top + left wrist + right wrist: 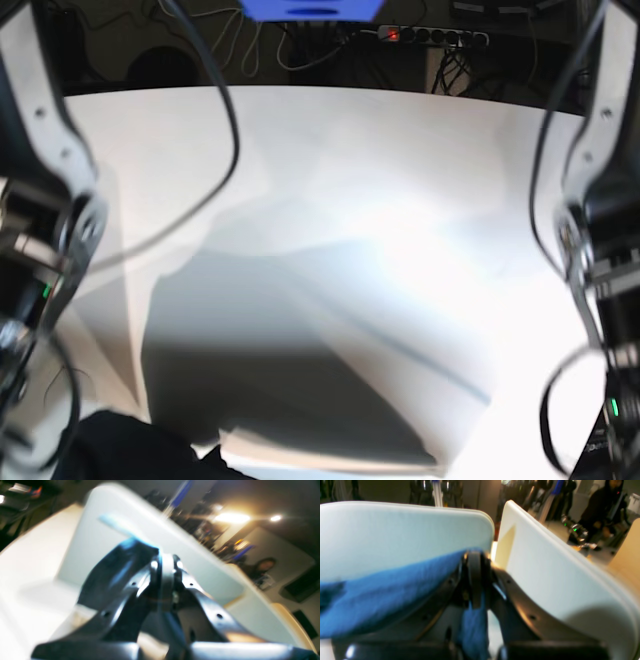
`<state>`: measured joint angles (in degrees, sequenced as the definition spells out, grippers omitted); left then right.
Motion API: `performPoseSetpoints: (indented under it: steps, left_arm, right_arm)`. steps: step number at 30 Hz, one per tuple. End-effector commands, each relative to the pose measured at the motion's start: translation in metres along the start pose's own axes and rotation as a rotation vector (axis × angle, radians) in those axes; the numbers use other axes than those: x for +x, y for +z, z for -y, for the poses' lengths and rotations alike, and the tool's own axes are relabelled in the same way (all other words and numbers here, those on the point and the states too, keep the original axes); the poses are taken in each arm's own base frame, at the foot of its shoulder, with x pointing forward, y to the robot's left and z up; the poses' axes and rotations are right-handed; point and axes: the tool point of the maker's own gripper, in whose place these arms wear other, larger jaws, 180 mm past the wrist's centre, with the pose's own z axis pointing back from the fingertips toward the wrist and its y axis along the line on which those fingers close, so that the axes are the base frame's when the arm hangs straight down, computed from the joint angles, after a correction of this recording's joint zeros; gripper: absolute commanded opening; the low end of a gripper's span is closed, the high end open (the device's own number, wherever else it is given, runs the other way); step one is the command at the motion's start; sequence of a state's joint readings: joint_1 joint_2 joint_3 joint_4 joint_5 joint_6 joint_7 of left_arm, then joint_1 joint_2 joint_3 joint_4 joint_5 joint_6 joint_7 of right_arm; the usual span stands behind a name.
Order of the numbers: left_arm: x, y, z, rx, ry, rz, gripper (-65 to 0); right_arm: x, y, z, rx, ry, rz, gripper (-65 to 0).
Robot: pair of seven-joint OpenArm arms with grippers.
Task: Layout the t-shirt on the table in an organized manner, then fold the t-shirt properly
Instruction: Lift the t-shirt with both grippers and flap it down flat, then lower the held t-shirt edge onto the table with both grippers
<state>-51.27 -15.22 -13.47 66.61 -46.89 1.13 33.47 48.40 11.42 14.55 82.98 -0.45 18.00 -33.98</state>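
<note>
T-shirt, blue cloth, hangs pinched between the right fingers.

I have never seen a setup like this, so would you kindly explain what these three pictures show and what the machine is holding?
This is a two-armed robot at a white table. Two pictures come from cameras on its wrists, looking along the jaws; both are blurry. The third looks down on the table from the base, with an arm at each side. The right gripper is shut on the blue t-shirt. The left gripper is also shut, with dark cloth at its jaws, seemingly the same shirt.
</note>
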Motion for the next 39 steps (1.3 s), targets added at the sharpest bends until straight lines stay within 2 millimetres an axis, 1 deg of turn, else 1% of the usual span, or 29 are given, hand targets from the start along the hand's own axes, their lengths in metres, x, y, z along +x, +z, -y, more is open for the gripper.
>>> performPoseSetpoints:
  steps: [1, 2, 6, 9, 11, 14, 15, 16, 18, 19, 20, 22, 26, 28, 31, 36, 39]
  left_arm:
    - [0.003, 0.005, 0.012, -0.047, 0.001, 0.02, -64.9]
    - [-0.01, 0.012, -0.001, -0.028, -0.001, -0.001, -64.9]
    - [-0.069, 0.05, -0.055, 0.05, 0.027, -0.099, -64.9]
    - [-0.1, 0.088, -0.1, 0.135, 0.094, -0.133, -64.9]
    - [-0.115, 0.111, -0.122, 0.183, 0.114, -0.151, -64.9]
    - [-0.131, 0.144, -0.153, 0.263, 0.131, -0.17, -64.9]
    - [-0.139, 0.157, -0.165, 0.296, 0.14, -0.186, -64.9]
    - [-0.143, 0.167, -0.173, 0.319, 0.142, -0.193, -64.9]
    - [-0.153, 0.193, -0.19, 0.369, 0.139, -0.211, -64.9]
    - [-0.161, 0.206, -0.198, 0.398, 0.141, -0.228, -64.9]
    - [-0.169, 0.218, -0.206, 0.421, 0.142, -0.247, -64.9]
    - [-0.181, 0.234, -0.216, 0.456, 0.145, -0.279, -64.9]
    - [-0.209, 0.272, -0.237, 0.535, 0.157, -0.352, -64.9]
    - [-0.215, 0.283, -0.244, 0.561, 0.16, -0.373, -64.9]
    - [-0.208, 0.295, -0.255, 0.599, 0.166, -0.351, -64.9]
    - [-0.196, 0.298, -0.261, 0.615, 0.164, -0.319, -64.9]
    - [-0.192, 0.298, -0.263, 0.619, 0.162, -0.307, -64.9]
  right_arm:
    - [0.008, 0.007, -0.008, 0.014, -0.009, 0.05, -65.0]
    - [-0.004, 0.014, -0.015, 0.021, -0.007, 0.035, -65.0]
    - [-0.074, 0.056, -0.042, 0.06, -0.002, -0.056, -65.0]
    - [-0.131, 0.095, -0.069, 0.101, -0.032, -0.114, -65.0]
    - [-0.164, 0.121, -0.079, 0.117, -0.05, -0.155, -65.0]
    - [-0.209, 0.159, -0.092, 0.135, -0.076, -0.229, -65.0]
    - [-0.221, 0.172, -0.095, 0.14, -0.083, -0.25, -65.0]
    - [-0.232, 0.184, -0.098, 0.149, -0.084, -0.271, -65.0]
    - [-0.258, 0.211, -0.111, 0.188, -0.088, -0.327, -65.0]
    - [-0.269, 0.225, -0.115, 0.202, -0.089, -0.351, -65.0]
    - [-0.281, 0.239, -0.122, 0.22, -0.095, -0.38, -65.0]
    - [-0.302, 0.259, -0.129, 0.244, -0.103, -0.426, -65.0]
    - [-0.339, 0.295, -0.129, 0.247, -0.124, -0.502, -65.0]
    - [-0.35, 0.307, -0.123, 0.253, -0.109, -0.527, -65.0]
    - [-0.362, 0.32, -0.114, 0.252, -0.094, -0.545, -65.0]
    - [-0.364, 0.319, -0.082, 0.198, -0.056, -0.543, -65.0]
    - [-0.364, 0.319, -0.072, 0.173, -0.049, -0.544, -65.0]
